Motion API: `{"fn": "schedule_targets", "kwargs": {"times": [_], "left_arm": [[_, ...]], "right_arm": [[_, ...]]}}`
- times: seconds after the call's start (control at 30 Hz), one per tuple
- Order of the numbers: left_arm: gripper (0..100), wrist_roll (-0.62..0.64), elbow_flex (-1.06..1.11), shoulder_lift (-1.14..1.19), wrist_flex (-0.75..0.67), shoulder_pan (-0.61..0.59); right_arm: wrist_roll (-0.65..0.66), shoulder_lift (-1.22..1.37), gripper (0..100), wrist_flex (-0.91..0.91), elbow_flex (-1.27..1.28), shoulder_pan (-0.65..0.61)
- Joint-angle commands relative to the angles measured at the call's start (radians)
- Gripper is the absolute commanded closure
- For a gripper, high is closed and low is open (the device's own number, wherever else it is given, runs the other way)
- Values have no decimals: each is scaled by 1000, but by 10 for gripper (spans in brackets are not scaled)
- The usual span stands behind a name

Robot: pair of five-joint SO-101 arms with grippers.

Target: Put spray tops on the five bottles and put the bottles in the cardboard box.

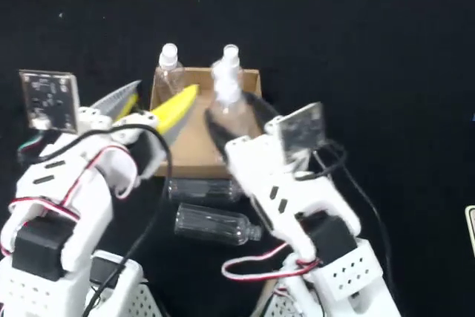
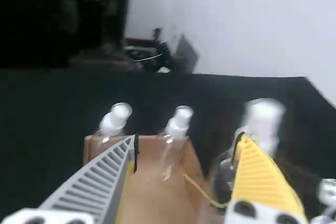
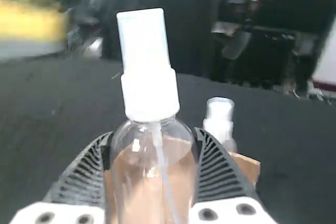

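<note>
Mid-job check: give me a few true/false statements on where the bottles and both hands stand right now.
1. The right hand is shut on a bottle with a spray top. True.
2. The left hand holds a spray top. False: it is open and empty above the cardboard box.
3. Two topless bottles lie on the table outside the box. True.
4. All five bottles have spray tops. False: three do.
5. Two topped bottles stand at the box's far edge. True.

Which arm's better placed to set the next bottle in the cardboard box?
Right. The right gripper is shut on a capped bottle, upright over the cardboard box. The left gripper hangs open and empty.
</note>
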Motion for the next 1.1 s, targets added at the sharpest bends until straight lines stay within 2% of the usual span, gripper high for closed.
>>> {"fn": "schedule_targets", "kwargs": {"times": [0.0, 0.13, 0.27, 0.37, 0.57, 0.8, 1.07], "left_arm": [[715, -9, -13, -9, 80, -180], [715, -9, 107, -5, 58, -300], [715, -3, 286, -9, -89, -387], [715, -3, 427, -9, -210, -407], [715, -2, 602, -9, -391, -446], [716, -2, 759, -5, -568, -444], [716, -2, 865, 0, -730, -447]], "right_arm": [[-109, -18, 987, -104, 48, 77], [-107, -18, 987, -328, 208, 66], [-107, -18, 987, -528, 334, 64], [-91, -18, 987, -545, 357, 64], [40, -18, 988, -551, 360, 98], [-55, 30, 988, -597, 366, 117], [-51, 341, 988, -798, 309, 115]]}}
